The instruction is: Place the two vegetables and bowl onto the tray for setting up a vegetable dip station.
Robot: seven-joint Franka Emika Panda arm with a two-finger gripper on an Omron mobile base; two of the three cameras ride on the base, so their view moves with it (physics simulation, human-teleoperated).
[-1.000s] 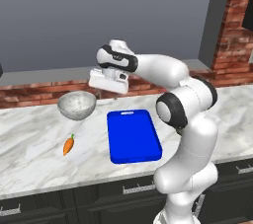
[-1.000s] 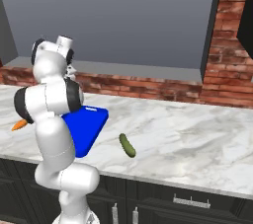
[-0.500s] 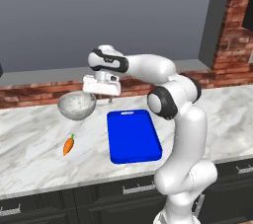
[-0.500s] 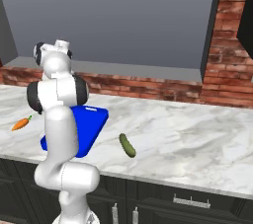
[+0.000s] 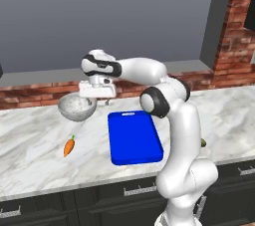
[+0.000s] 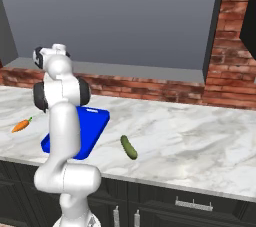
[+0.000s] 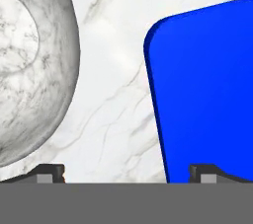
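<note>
Gripper spread wide, holding nothing, above marble counter between stone bowl and blue tray; carrot near bowl, cucumber beyond tray.

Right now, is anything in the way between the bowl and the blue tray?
No, nothing visible. The bowl sits beside the tray with bare marble counter between them. The carrot lies off to the side, nearer the counter's front edge.
</note>
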